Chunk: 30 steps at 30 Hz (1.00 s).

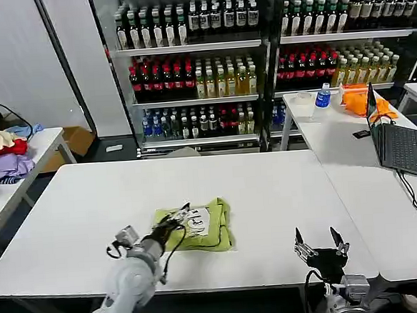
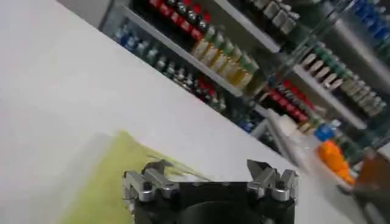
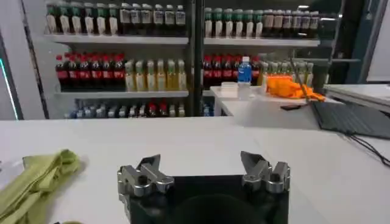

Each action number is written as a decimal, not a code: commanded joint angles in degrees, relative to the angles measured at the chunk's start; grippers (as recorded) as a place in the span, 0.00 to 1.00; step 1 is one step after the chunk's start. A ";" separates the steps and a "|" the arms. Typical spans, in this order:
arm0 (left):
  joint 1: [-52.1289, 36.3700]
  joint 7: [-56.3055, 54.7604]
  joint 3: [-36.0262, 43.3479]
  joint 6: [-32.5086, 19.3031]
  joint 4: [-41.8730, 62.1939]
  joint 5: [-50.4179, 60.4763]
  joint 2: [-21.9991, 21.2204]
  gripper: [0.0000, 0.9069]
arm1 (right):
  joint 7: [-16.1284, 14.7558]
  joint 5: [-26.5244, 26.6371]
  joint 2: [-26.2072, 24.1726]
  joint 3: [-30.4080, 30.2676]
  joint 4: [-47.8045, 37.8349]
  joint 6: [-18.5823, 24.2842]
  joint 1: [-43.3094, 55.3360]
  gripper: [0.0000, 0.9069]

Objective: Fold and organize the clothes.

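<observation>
Count: one lime t-shirt point(image 1: 200, 226) on the tabletop point(image 1: 76, 209), two robot hands, left point(image 1: 176, 220) and right point(image 1: 321, 247), one laptop point(image 1: 399, 142), one blue-capped water bottle point(image 1: 322, 95), one orange cloth point(image 1: 359, 100), one heap of mixed garments point(image 1: 2, 155), too many shelf bottles to count.

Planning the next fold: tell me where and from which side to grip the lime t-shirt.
Grip the lime t-shirt at its right edge, probably, coming from the right with the right gripper, which waits open near the table's front edge. The shirt lies as a flat folded bundle, and the left gripper is already over its left side by the white patch.
</observation>
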 commanded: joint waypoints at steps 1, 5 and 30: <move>2.99 3.62 -7.78 5.40 0.91 -0.98 9.70 1.00 | 0.05 -0.11 -0.08 -0.04 0.10 -0.09 -0.19 1.00; 2.89 4.72 -7.19 7.96 3.48 -2.53 8.79 1.00 | 0.05 -0.21 -0.06 0.05 0.37 -0.10 -0.60 1.00; 1.02 7.37 -4.47 7.17 8.14 -5.23 0.09 0.03 | 0.24 -0.75 0.46 1.11 3.65 -0.16 -3.56 1.00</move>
